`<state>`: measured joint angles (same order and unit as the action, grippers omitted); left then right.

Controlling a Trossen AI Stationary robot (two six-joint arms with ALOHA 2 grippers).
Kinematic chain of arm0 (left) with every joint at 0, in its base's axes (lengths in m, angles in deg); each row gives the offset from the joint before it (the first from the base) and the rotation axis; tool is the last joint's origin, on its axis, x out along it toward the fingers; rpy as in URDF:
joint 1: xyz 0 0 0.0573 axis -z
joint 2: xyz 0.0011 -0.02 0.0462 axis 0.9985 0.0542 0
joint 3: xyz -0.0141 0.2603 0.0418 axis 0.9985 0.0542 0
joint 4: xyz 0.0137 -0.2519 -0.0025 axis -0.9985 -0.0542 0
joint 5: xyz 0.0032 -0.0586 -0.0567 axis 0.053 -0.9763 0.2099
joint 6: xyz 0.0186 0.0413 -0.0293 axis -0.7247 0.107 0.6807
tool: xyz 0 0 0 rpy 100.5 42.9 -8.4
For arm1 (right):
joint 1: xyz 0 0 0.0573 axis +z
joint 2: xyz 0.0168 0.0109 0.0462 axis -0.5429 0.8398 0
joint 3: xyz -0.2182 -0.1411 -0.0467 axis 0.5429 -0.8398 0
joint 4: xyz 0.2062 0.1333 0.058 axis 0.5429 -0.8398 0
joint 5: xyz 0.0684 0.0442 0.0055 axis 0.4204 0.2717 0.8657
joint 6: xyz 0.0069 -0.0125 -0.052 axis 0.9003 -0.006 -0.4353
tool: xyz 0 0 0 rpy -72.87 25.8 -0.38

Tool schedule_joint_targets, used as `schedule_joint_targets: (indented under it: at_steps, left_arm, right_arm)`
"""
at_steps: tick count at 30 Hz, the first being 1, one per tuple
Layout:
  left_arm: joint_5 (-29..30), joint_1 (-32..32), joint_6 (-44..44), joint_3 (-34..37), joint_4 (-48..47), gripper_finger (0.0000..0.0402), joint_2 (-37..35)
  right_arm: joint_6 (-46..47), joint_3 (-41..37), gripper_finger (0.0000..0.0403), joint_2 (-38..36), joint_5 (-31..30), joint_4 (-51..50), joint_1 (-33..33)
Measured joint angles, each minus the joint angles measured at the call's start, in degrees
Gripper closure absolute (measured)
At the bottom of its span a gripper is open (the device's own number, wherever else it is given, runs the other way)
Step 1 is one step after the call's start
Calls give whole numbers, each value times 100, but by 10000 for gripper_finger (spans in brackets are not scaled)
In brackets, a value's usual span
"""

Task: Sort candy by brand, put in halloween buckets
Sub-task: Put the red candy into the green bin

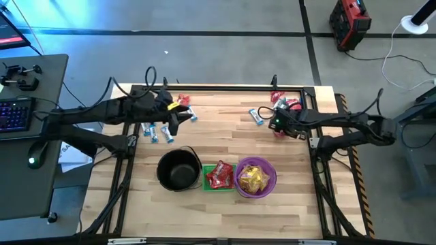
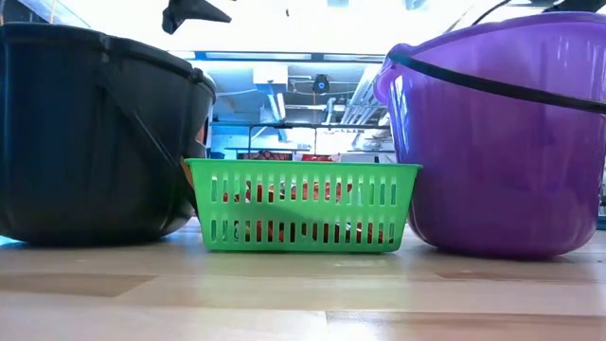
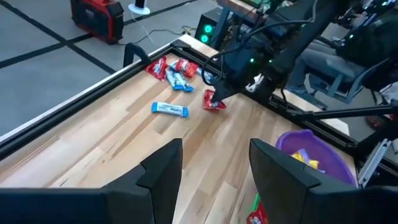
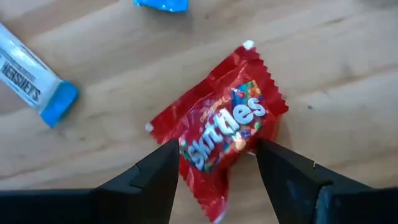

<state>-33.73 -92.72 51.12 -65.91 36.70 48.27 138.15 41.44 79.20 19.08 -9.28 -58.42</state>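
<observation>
My right gripper [image 1: 278, 126] is low over the table's right side, open. Its fingers stand on either side of a red Skittles packet [image 4: 217, 127] that lies flat on the wood. My left gripper [image 1: 176, 120] hovers open and empty [image 3: 214, 165] over the table's left-centre, beside blue-and-white candies [image 1: 157, 133]. More candy lies near the far left [image 1: 181, 102] and in the far right corner [image 1: 286, 102]. The black pail [image 1: 178, 170], green basket [image 1: 219, 185] and purple bucket [image 1: 256, 163] stand in a row just nearer than the table's middle. My right gripper comes from above with one fingertip [image 4: 163, 165] at each of two opposite edges of the red packet [image 4: 186, 149]. I cannot tell whether the fingers touch it. The packet lies flat on the table.
A single blue-and-white bar [image 1: 256, 116] lies just left of my right gripper, also seen in its wrist view [image 4: 34, 81]. The green basket [image 2: 301, 204] holds red candies and the purple bucket [image 3: 311, 155] holds yellow ones. Bare wood lies between the two arms. A raised rail [image 1: 225, 87] borders the far edge.
</observation>
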Motion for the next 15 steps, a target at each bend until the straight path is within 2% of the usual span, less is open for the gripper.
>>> schedule_joint_targets:
  at_steps: [3,5,7,12,15]
  left_arm:
    - [3,0,4,0,5,224,81]
    - [4,0,65,0,1,224,123]
    - [4,0,101,0,4,224,168]
    - [4,-2,49,0,2,224,212]
    - [2,-2,-87,-9,-26,224,74]
  right_arm:
    - [93,-77,198,0,-142,93,-1]
    - [98,-134,214,3,-180,51,-19]
    - [37,-164,248,4,-163,56,-31]
    - [-408,-117,380,-31,-165,6,-26]
    - [-856,226,385,-209,-81,-198,89]
